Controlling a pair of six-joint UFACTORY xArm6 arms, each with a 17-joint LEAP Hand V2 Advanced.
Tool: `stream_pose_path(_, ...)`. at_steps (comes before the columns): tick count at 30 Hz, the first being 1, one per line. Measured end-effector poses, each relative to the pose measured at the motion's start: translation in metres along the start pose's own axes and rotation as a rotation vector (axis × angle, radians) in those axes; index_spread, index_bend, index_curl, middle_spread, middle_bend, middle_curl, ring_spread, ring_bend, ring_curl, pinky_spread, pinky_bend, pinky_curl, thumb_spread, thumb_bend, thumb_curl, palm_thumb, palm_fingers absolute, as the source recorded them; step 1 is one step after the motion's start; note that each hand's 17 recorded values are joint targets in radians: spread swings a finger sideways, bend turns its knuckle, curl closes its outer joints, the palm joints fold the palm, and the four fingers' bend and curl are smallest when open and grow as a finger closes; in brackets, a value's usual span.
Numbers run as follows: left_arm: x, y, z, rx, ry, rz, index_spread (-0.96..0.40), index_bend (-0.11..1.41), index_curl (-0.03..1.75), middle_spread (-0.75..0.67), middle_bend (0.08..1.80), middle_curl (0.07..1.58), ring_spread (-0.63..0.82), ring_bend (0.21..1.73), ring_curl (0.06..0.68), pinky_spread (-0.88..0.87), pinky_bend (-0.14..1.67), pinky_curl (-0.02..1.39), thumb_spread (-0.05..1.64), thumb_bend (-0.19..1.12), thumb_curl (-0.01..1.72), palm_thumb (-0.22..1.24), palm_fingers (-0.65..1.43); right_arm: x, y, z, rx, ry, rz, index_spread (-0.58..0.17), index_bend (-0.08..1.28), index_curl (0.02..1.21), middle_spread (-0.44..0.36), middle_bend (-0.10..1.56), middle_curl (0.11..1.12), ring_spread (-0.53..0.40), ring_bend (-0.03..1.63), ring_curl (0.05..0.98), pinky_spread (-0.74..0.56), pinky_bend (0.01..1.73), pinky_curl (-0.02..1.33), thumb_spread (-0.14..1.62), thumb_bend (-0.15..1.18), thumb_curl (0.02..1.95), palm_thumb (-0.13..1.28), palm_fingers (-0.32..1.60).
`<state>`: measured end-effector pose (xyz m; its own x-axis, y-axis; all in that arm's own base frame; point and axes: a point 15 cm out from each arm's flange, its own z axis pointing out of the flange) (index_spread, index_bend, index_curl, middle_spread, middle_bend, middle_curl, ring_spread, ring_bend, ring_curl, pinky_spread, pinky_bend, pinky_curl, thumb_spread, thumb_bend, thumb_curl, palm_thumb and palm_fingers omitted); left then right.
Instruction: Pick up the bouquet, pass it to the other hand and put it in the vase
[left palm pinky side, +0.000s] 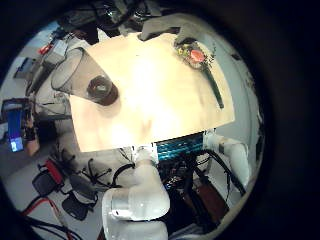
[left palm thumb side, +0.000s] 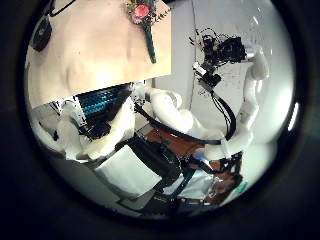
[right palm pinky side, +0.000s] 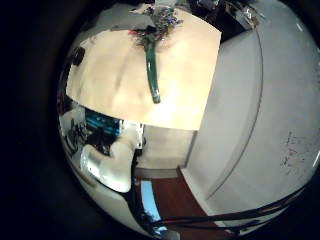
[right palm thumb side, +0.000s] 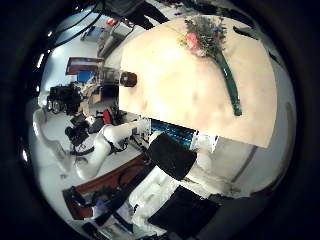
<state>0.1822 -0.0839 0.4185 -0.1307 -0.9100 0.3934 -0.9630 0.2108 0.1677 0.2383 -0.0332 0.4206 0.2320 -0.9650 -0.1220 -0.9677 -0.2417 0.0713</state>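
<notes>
Table (left palm pinky side: 150, 100): plain flat top, seen from high above in all four palm views. Carries the two task items only.

Left hand (right palm thumb side: 65, 100): seen from the right thumb side palm view as a dark cluster at the end of its arm, raised off to one side of the table, beyond the edge where the vase stands. Touches nothing. Too small in view to tell whether the fingers are straight or curled.

Right hand (left palm thumb side: 225, 50): seen from the left thumb side palm view, likewise raised beside the table and clear of it. Holds nothing visible. Finger posture cannot be told.

Vase (left palm pinky side: 85, 78): clear-walled with a dark base and a wide mouth. Stands on the table close to one edge, apparently upright. Nothing visible inside. Also shows small in the right thumb side palm view, at the table's edge.

Bouquet (right palm thumb side: 210, 45): lies flat on the table, well apart from the vase, gripped by neither hand. Flower heads bunched near one edge; long stems stretched out across the tabletop towards another edge.
</notes>
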Motion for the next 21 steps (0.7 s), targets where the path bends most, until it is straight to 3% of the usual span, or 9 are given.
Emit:
stream_pose_path(10,0.002,-0.011,-0.009,-0.022,-0.011,0.016,0.02,0.20,0.41,0.31,0.18,0.31,0.53,0.43,0.178,0.62,0.29,0.13,1.10,-0.02,0.36,0.53,0.23,0.000,0.000,-0.001,0.005,-0.002,0.005,-0.431,0.18,0.32,-0.086,0.38,0.35,-0.067,0.86,0.116,0.29,0.82,0.00,1.20,-0.02,0.30,0.32,0.42)
stream_pose_path(21,-0.011,-0.001,0.032,-0.177,-0.111,0.135,0.03,0.20,0.42,0.32,0.18,0.30,0.53,0.43,0.180,0.63,0.28,0.13,1.11,-0.03,0.36,0.52,0.23,-0.001,-0.007,0.005,-0.010,-0.030,0.053,-0.395,0.19,0.33,-0.101,0.43,0.36,-0.117,0.89,0.120,0.23,0.77,-0.01,1.20,-0.02,0.30,0.32,0.52)
